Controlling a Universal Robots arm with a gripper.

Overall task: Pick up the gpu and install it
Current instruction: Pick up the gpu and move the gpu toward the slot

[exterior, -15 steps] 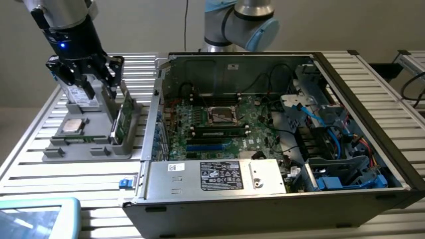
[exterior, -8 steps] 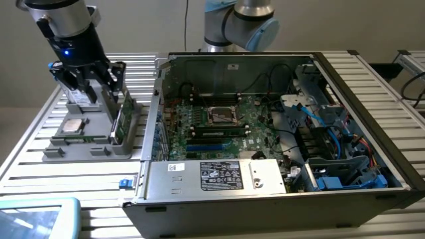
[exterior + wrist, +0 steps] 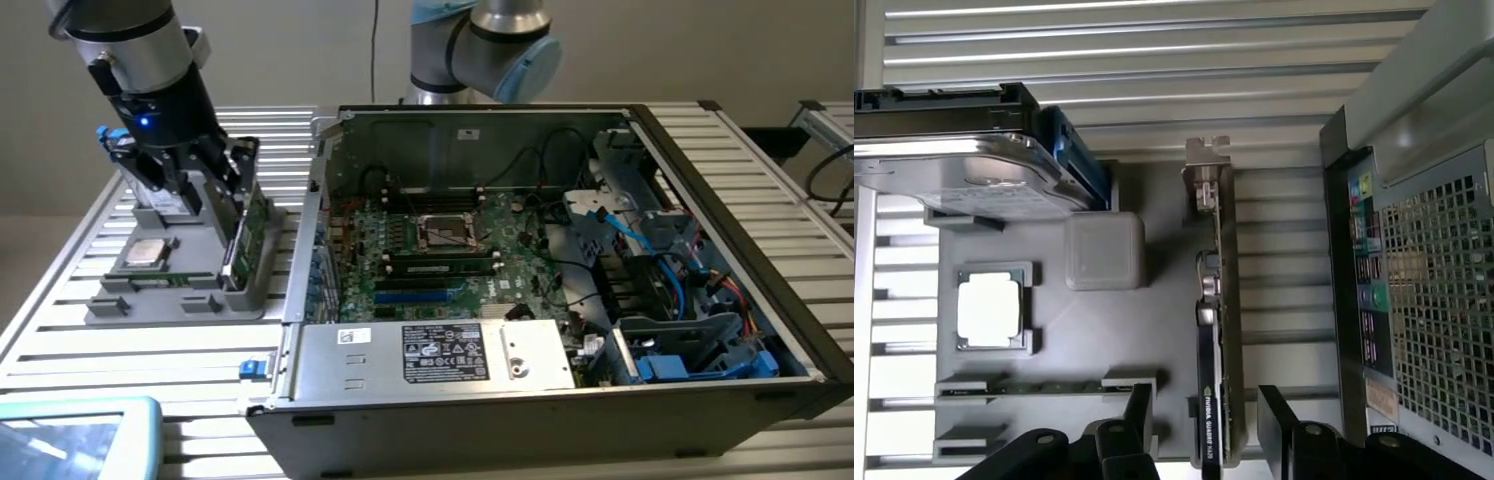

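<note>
Slatted aluminium table point(image 3: 54, 345) carries two containers: a grey parts holder point(image 3: 180, 302) toward the exterior view's left, and an open computer case point(image 3: 534, 425) just beside it.

Each part in the holder sits in its own nest. A silver hard drive point(image 3: 954, 170) is propped at one end. A processor chip point(image 3: 989, 308) lies flat in a square frame, and a narrow memory stick point(image 3: 1044, 385) stands on edge in a slot. The gpu point(image 3: 1216, 290) stands on its long edge in the slot nearest the case, with its silver bracket point(image 3: 1206, 165) at the hard-drive end.

The gripper point(image 3: 1206, 430) hangs over the holder with its fingers point(image 3: 1139, 425) spread, one on each side of the card (a gap shows on both sides, so nothing is clamped).

Inside the case a green motherboard point(image 3: 400, 290) covers the floor, with a processor socket point(image 3: 441, 228) and dark memory modules point(image 3: 441, 265) on it. A silver power supply point(image 3: 441, 355) with a label fills the near corner. Blue cables point(image 3: 667, 265) run along the side toward the exterior view's right.
</note>
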